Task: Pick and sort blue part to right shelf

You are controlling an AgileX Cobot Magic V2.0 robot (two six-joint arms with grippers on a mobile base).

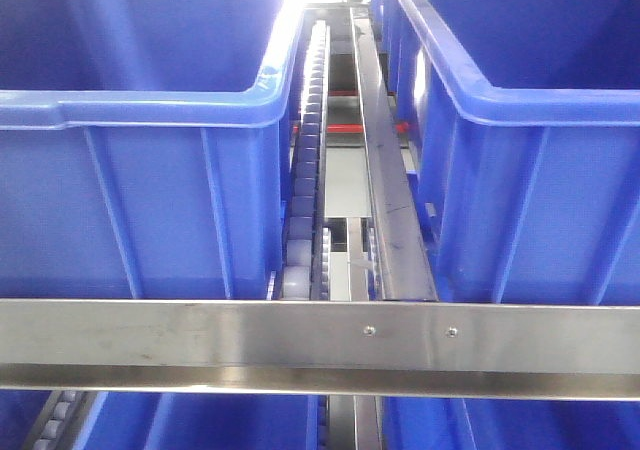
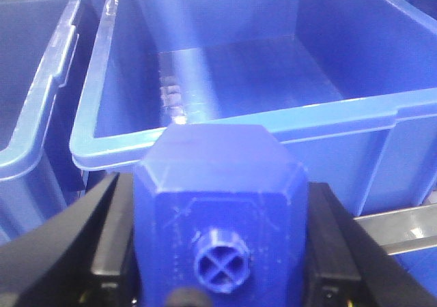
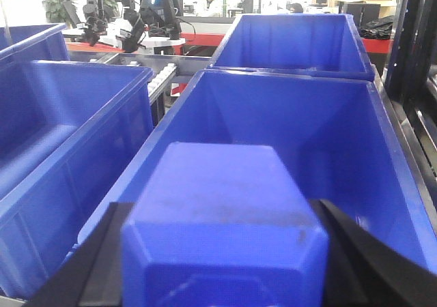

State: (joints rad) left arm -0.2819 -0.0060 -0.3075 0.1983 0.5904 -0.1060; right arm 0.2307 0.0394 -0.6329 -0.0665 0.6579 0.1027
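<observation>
Left of the roller track point(image 1: 305, 170) stands the left bin point(image 1: 140, 200). Right of the track stands the right bin point(image 1: 540, 190), and a steel bar point(image 1: 300, 335) crosses in front of the track's near end. The left gripper point(image 2: 220, 252) has its black fingers point(image 2: 109, 239) clamped on both sides of a blue part point(image 2: 218, 184), held in front of the rim of a near bin point(image 2: 273, 126). The track is out of that view, so which side of it cannot be told. The right gripper point(image 3: 222, 273) clamps a second blue part point(image 3: 218, 198) likewise, right of the track, before a deep bin point(image 3: 307, 136).
</observation>
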